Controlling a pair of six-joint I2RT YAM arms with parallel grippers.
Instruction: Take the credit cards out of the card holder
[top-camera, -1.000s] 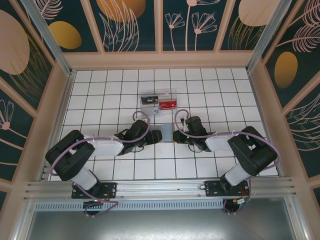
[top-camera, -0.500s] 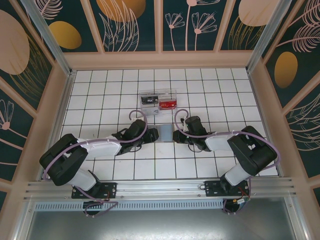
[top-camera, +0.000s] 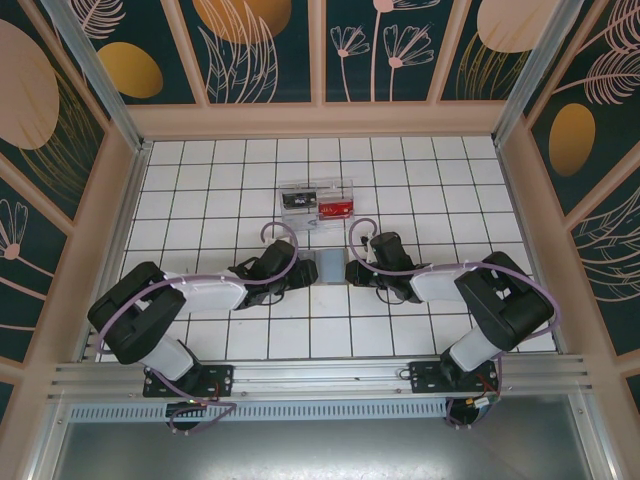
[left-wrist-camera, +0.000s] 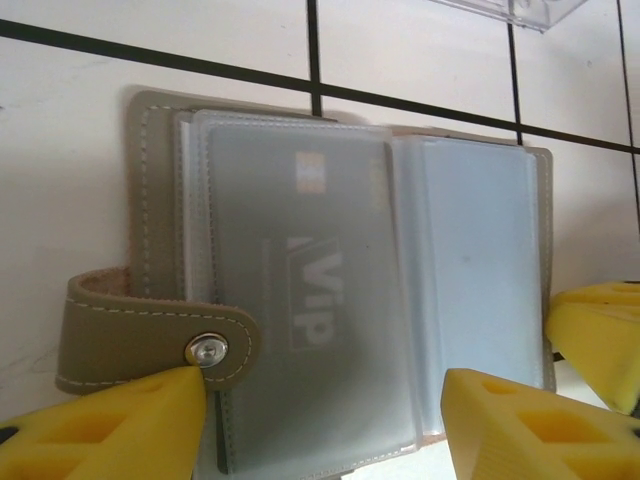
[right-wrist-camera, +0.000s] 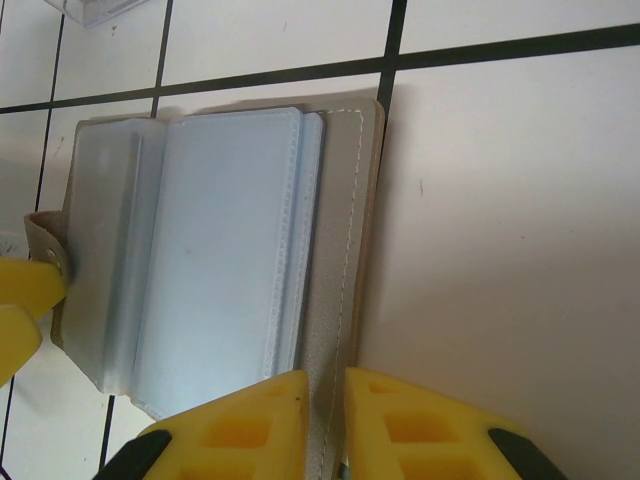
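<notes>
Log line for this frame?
left gripper: open, straddling card holder | right gripper: shut on its edge | VIP card: in sleeve | holder: lying open

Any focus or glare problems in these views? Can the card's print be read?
Left wrist: the holder is sharp enough, and the card shows VIP through a hazy sleeve; the near yellow fingers are soft. Right wrist: the sleeves are washed out pale blue with nothing readable, and the fingers are blurred. Top external: even light, sharp, holder small.
</notes>
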